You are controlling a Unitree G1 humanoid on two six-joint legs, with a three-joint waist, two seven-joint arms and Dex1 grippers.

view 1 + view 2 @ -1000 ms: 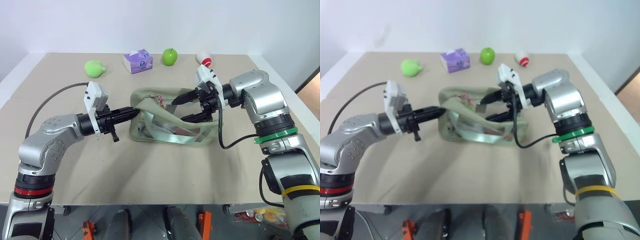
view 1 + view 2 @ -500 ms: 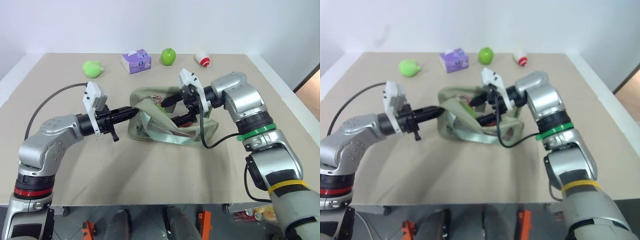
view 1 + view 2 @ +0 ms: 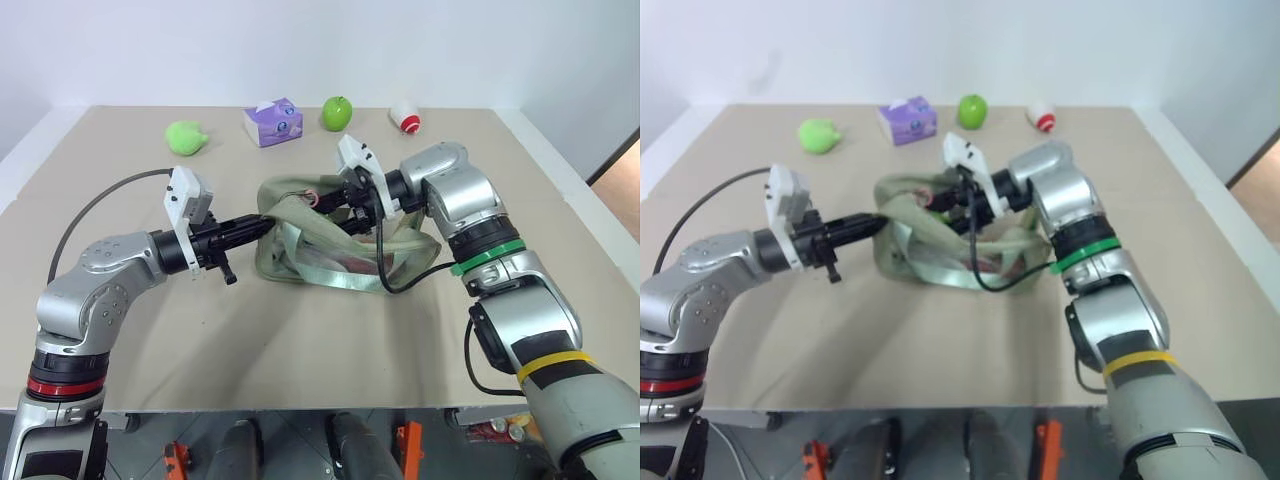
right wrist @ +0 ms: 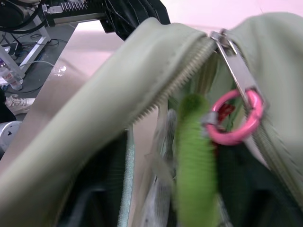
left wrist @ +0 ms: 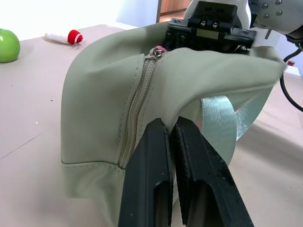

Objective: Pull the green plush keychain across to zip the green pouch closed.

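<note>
The green pouch [image 3: 340,245] sits near the middle of the tabletop [image 3: 300,340], a boxy pale sage fabric bag, slumped, with its strap [image 3: 330,232] draped across it and the zipper still partly open along the top. The green plush keychain [image 4: 195,156] is a bright lime fuzzy ring hanging edge-on inside the gaping mouth of the pouch, hooked by a pink ring [image 4: 233,122] to the metal zipper pull [image 4: 236,64].

The left gripper [image 3: 258,226] reaches level from the left, arm bent at the elbow, and its fingers [image 5: 151,179] are pressed together on a fold of the pouch's fabric at the left end, just beside the zipper seam. The right gripper [image 3: 340,205] comes in from the right, wrist turned so it points leftward and a bit downward over the pouch's top opening. Its fingers are at the zipper pull, but I cannot tell how wide they stand or whether they grip anything.

The right wrist view gives the zipper teeth, the pull and the plush ring close up; from the head views these are little more than a speck of pink. The head views show a lime plush lump [image 3: 187,136], a purple tissue pack [image 3: 274,122], a green apple [image 3: 338,113] and a small red-and-white object [image 3: 405,117] lined along the far edge.
</note>
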